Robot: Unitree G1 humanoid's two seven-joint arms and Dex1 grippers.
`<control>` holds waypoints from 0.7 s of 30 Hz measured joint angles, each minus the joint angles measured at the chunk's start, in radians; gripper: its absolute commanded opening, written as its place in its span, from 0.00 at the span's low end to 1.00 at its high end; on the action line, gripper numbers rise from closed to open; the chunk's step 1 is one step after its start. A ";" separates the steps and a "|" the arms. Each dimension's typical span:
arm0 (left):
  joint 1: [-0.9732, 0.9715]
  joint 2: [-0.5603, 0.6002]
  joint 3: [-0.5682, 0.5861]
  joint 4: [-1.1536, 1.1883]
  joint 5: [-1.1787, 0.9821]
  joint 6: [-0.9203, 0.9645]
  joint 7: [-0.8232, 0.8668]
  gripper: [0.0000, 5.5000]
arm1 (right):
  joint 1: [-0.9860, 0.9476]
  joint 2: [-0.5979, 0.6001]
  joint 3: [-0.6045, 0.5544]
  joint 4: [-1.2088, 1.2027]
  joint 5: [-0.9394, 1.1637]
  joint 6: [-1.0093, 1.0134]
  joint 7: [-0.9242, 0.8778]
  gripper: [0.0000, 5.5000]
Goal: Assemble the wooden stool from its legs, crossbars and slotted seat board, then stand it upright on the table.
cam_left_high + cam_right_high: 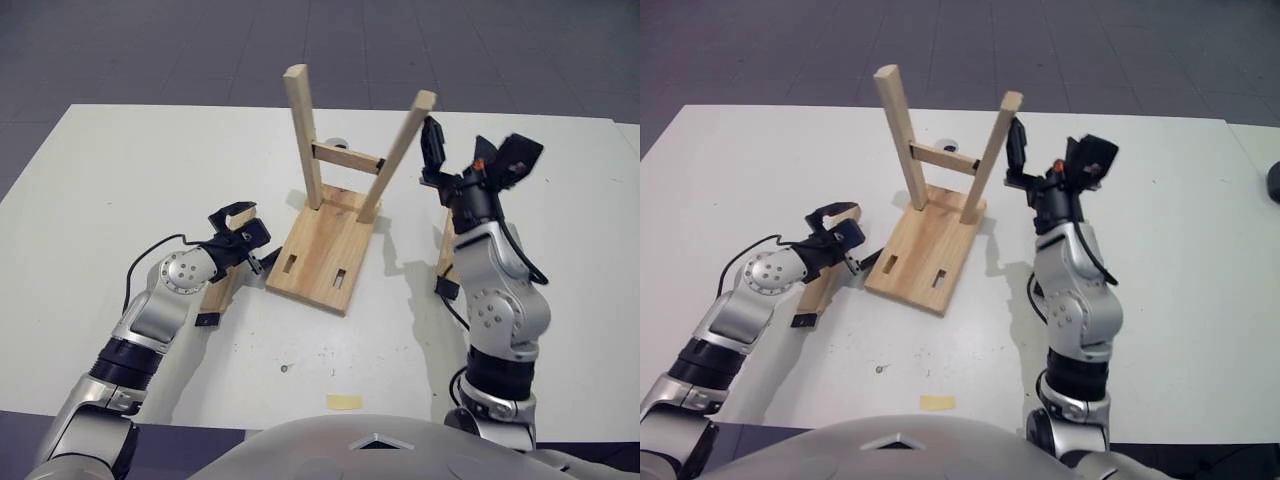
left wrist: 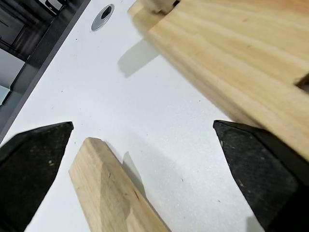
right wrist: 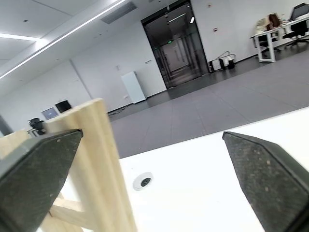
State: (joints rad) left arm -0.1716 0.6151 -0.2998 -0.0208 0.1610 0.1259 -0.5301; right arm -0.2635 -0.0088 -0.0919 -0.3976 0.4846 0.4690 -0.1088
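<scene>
White counter (image 1: 150, 170) carries the pale slotted wooden seat board (image 1: 320, 255), with one crossbar-joined leg pair (image 1: 345, 157) standing in its far slots. The left claw (image 1: 243, 225), spread, straddles a loose wooden leg (image 2: 111, 193) beside the board. The right claw (image 1: 478, 150), also spread, hovers by the upright legs. Likely next: pinch that leg and fit it into a near slot.

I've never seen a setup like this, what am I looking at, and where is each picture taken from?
It is a humanoid robot with two arms, each ending in two fingers. Two pictures come from its head, looking down on a white table; two come from its wrists, where the dark shapes are its fingers. On the table lies a slotted seat board with two legs, joined by a crossbar, standing in it. The left fingers are open on either side of a loose leg lying flat; the right fingers are open beside an upright leg. Nothing is held.
</scene>
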 measured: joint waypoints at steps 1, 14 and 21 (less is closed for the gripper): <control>-0.001 -0.010 -0.010 -0.006 0.002 -0.004 -0.008 0.98 | -0.043 0.001 0.009 0.042 -0.016 -0.005 0.008 0.98; -0.005 -0.095 -0.051 -0.047 0.038 0.010 -0.036 0.98 | 0.156 -0.069 -0.125 -0.026 -0.106 -0.136 0.061 0.98; 0.011 -0.061 0.076 -0.044 0.042 0.018 0.019 0.98 | 0.454 -0.034 -0.146 -0.105 -0.196 -0.093 -0.020 0.98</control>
State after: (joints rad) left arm -0.1605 0.5539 -0.2242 -0.0649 0.2026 0.1439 -0.5115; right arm 0.1902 -0.0424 -0.2381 -0.5030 0.2885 0.3764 -0.1291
